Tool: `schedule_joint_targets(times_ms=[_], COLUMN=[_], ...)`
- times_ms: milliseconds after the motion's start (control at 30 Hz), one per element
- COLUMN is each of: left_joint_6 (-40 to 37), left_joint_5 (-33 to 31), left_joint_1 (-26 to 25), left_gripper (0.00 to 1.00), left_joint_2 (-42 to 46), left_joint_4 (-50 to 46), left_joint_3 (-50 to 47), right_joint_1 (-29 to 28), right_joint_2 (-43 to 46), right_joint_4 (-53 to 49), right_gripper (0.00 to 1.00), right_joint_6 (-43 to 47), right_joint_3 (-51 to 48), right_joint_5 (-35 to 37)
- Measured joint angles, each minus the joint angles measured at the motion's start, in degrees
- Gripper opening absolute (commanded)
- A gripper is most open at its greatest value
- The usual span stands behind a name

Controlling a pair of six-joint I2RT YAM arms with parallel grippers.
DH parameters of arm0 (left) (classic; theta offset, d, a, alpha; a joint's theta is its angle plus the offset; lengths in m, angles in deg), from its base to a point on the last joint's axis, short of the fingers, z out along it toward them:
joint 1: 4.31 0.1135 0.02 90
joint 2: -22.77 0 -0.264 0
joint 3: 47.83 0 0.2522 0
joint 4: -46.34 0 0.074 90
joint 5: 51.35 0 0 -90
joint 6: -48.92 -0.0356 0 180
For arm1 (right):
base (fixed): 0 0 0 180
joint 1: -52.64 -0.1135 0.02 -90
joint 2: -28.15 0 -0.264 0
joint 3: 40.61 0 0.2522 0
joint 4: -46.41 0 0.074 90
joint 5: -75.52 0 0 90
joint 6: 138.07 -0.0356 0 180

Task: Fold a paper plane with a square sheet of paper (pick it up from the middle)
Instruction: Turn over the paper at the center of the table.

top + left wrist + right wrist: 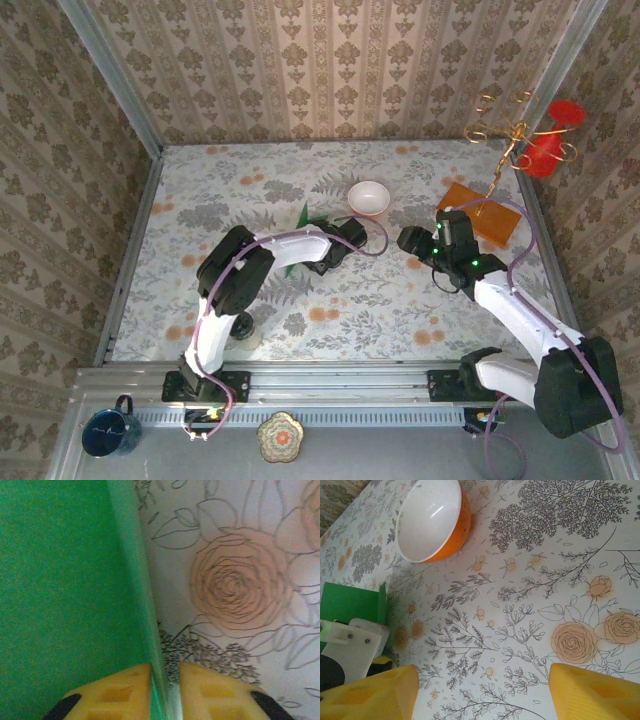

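The green sheet of paper (305,215) lies folded on the table left of the white bowl (368,197), with a pointed tip sticking out past my left arm. In the left wrist view the paper (65,580) has a raised fold edge running between the yellow fingers. My left gripper (166,690) stands a little open: the fold rests against the left pad (115,692), and a strip of tablecloth shows between it and the right pad. From above, the left gripper (350,232) covers the paper's right end. My right gripper (408,240) hovers wide open over bare cloth (482,690), right of the bowl (432,520).
An orange-brown wooden board (480,215) lies at the right, behind my right arm. A gold wire stand with a red piece (520,135) is at the back right corner. A blue mug (105,430) sits off the table at the near left.
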Motion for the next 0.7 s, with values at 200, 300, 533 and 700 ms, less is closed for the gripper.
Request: schedule_joint_targets(times_ms=[200,300,533,700], left_joint_6=[3.1,4.5,9.03,11.63], left_joint_5=[4.61,7.96,19.28,29.09], left_joint_1=[0.04,-0.35,-0.92,-0.61], left_gripper=[0.34,0.36,0.46,0.56], left_joint_2=[0.76,1.81,8.28,16.7], left_joint_4=[0.85,1.14,2.75,6.82], left_joint_3=[0.0,0.0,-0.94,-5.01], right_joint_1=[0.0,0.0,0.22,0.26], right_joint_2=[-0.15,-0.15,-0.15,-0.39], right_joint_4=[0.33,0.37,0.42,0.96], right_gripper=[0.71,0.71,0.71,0.73], right_joint_6=[-0.59,-1.09,-1.53,-1.68], right_joint_3=[0.0,0.0,0.0,0.0], right_joint_5=[0.0,0.02,0.04,-0.04])
